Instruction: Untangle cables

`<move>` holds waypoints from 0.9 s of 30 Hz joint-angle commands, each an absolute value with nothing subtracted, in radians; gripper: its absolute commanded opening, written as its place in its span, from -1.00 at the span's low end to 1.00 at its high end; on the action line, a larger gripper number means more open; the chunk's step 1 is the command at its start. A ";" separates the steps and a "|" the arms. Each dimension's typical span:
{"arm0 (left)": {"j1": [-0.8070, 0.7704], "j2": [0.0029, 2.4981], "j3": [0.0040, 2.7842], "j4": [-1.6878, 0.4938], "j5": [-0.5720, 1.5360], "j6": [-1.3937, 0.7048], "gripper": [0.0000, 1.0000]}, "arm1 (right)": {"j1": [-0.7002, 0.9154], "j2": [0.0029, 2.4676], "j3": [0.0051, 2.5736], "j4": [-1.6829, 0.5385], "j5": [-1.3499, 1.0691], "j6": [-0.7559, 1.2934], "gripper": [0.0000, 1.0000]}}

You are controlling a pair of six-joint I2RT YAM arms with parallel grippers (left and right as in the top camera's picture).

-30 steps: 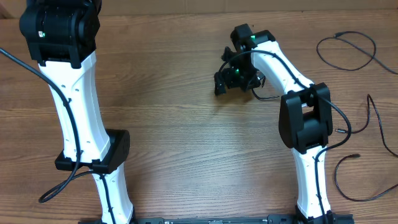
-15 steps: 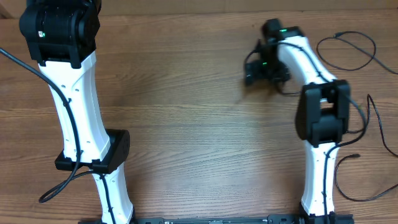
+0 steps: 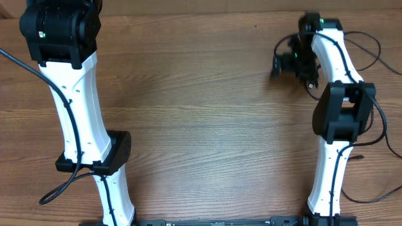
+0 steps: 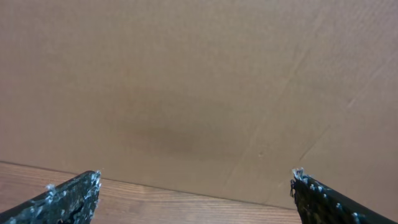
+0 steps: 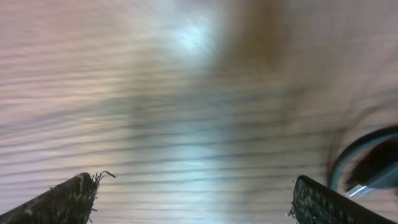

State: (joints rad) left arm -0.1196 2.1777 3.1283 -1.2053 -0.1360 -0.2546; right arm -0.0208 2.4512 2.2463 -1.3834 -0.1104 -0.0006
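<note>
Reaching for the cables (image 3: 375, 39) with the right fingers (image 3: 280, 64), by the look of it. Spread wide and gripping nothing, with only bare wood grain between the tips in the wrist view, all of it smeared with blur. Close to those fingers, back past the wrist and off to the outer side: thin black loops lying loose, one near the far edge, more strung along the right margin. Probably best to turn the tips toward the nearest loop and come down over a single strand away from any crossing. Close only once one wire sits between the pads, then draw it clear slowly, so as not to drag its neighbours or snag the arm's own thicker lead. Cannot tell what the dark curve at the right edge of the wrist view is. Wide open and empty likewise at the left fingers (image 4: 68, 196), raised and facing a plain cardboard wall (image 4: 199, 93) with a thin strip of worktop (image 3: 207, 125) below the tips. Brown, smooth wood grain all across, likely slick enough for a thin wire to slide.
</note>
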 commanded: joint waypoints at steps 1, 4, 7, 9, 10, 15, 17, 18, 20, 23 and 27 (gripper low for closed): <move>-0.117 2.186 3.128 -1.201 -0.150 -0.250 1.00 | 0.000 2.387 2.531 -1.421 -0.129 0.003 1.00; -0.117 2.186 3.128 -1.203 -0.150 -0.246 1.00 | -0.009 2.373 2.741 -1.544 -0.069 0.002 1.00; -0.116 2.186 3.128 -1.203 -0.152 -0.244 1.00 | -0.032 2.352 2.930 -1.694 0.018 0.007 1.00; -0.116 2.186 3.128 -1.200 -0.166 -0.242 0.99 | -0.056 2.287 2.961 -1.694 -0.001 0.036 1.00; -0.116 2.186 3.128 -1.197 -0.168 -0.240 0.99 | -0.067 2.239 2.968 -1.694 0.007 0.036 1.00; -0.117 2.186 3.128 -1.192 -0.167 -0.239 0.99 | -0.081 2.023 2.964 -1.694 0.134 0.032 0.99; -0.117 2.186 3.128 -1.191 -0.167 -0.239 1.00 | -0.081 1.905 2.944 -1.694 0.146 0.027 1.00; -0.117 2.186 3.128 -1.189 -0.167 -0.239 1.00 | -0.081 1.812 2.899 -1.694 0.146 0.024 1.00; -0.117 2.186 3.128 -1.186 -0.167 -0.239 1.00 | -0.081 1.680 2.789 -1.694 0.155 0.021 1.00; -0.118 2.186 3.128 -1.184 -0.162 -0.240 1.00 | -0.081 1.489 2.539 -1.694 0.192 0.034 1.00; -0.118 2.186 3.128 -1.184 -0.160 -0.239 1.00 | -0.081 1.201 2.006 -1.501 0.231 0.112 1.00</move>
